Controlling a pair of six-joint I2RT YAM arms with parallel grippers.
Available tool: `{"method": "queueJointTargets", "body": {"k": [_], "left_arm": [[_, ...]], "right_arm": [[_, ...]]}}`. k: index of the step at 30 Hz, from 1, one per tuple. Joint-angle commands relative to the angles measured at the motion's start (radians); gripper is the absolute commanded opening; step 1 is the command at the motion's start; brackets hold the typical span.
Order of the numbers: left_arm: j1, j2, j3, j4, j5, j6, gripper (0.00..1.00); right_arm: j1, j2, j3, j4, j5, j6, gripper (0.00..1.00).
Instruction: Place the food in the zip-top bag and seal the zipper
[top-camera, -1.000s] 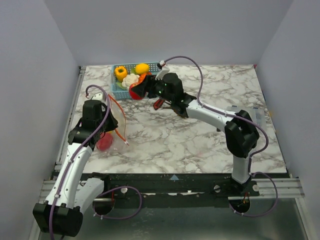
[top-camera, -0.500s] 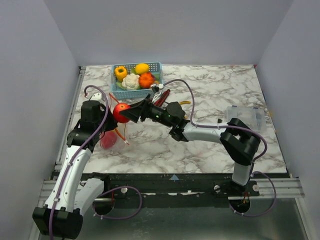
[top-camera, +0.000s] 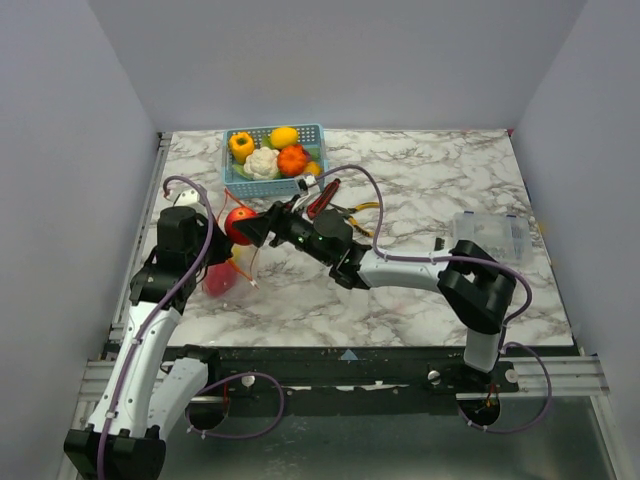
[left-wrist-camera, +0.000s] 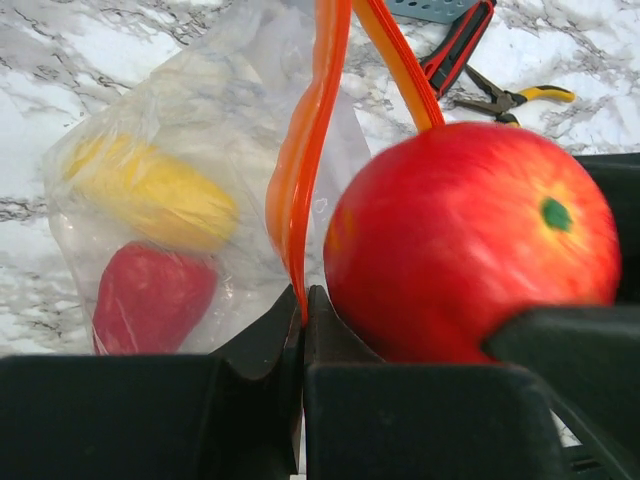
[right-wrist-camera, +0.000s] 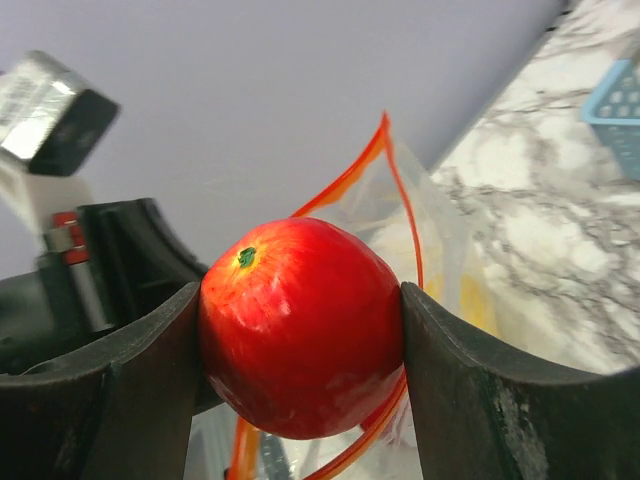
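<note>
Red fruit (right-wrist-camera: 300, 340) between right fingers (right-wrist-camera: 140, 395)

Top external view: fixed, high behind both arm bases (top-camera: 112, 445), looking down across the whole white-and-grey marbled worktop (top-camera: 400, 322); far off. Left wrist view: very near, looking along the black left pincer (left-wrist-camera: 303, 305) at the glossy red round toy apple (left-wrist-camera: 470, 240) and clear crinkly plastic bag (left-wrist-camera: 200, 110). Right wrist view: equally near, looking out of the black right pincer (right-wrist-camera: 300, 345) at both. All three share apple and bag.
</note>
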Motion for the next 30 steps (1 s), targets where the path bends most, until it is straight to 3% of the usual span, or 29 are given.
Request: {"method": "queueJointTargets", "body": {"k": [1,4,7,12,14,22,24,30], "left_arm": [[0.0,-0.033,0.011,0.016,-0.042,-0.005,0.0],[0.0,-0.037,0.017,0.005,-0.063,0.001,0.0],[0.0,-0.042,0.02,0.0,-0.072,0.0,0.0],[0.0,-0.049,0.043,-0.017,-0.073,-0.007,0.0],[0.0,-0.053,0.047,-0.022,-0.085,-0.006,0.0],[0.0,-0.07,0.034,-0.037,-0.157,0.009,0.0],[-0.001,-0.073,0.031,-0.035,-0.159,0.01,0.0],[0.0,-0.078,0.025,-0.027,-0.166,0.012,0.0]], "right_arm": [[0.027,-0.003,0.079,-0.228,0.225,-0.159,0.01],[0.043,0.002,0.136,-0.33,0.284,-0.235,0.05],[0.065,0.005,0.167,-0.368,0.288,-0.285,0.19],[0.076,0.002,0.18,-0.391,0.232,-0.251,0.63],[0.077,0.005,0.212,-0.435,0.221,-0.249,0.73],[0.078,-0.002,0.333,-0.591,0.192,-0.255,0.9],[0.078,0.01,0.382,-0.659,0.195,-0.258,0.91],[0.079,-0.018,0.38,-0.643,0.222,-0.287,0.92]]}}
